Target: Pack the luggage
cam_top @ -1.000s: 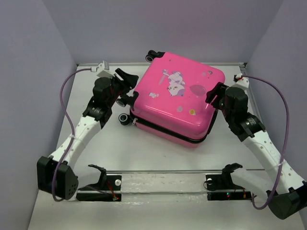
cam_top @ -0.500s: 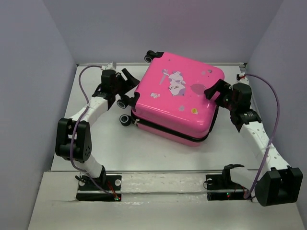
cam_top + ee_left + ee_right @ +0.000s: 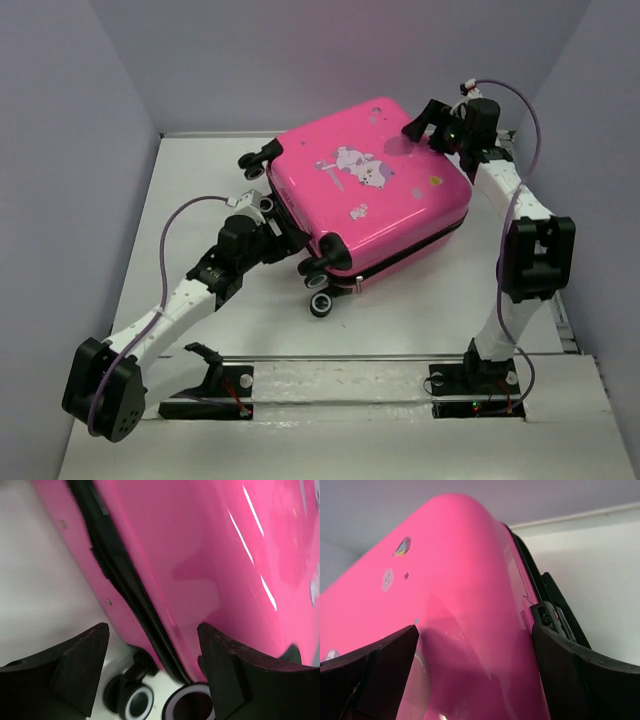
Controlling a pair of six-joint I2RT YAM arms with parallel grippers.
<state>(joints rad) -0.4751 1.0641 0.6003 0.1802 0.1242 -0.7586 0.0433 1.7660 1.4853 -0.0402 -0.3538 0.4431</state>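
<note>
One luggage [image 3: 375,185], hot pink and shut, lies printed face up between the two grippers; it fills the space ahead of each of them. The left gripper [image 3: 290,238] has its fingers [image 3: 80,670] spread apart, and just ahead of them runs the black zip seam [image 3: 120,590] along the case's side; two wheels [image 3: 135,703] sit low between the fingers, right beside the tips; whether either pad touches the shell cannot be told. The right gripper [image 3: 428,120] is also spread wide, its fingers [image 3: 580,680] straddling the far corner of the case, so that pink shell fills the gap between them; contact there cannot be told either. Beyond the right gripper stand the pale walls [image 3: 350,60], close behind the case; below both spreads the white table [image 3: 190,190]. Two purple cables [image 3: 185,215] loop off the arms, one on each, behind the wrists and clear of the case.
</note>
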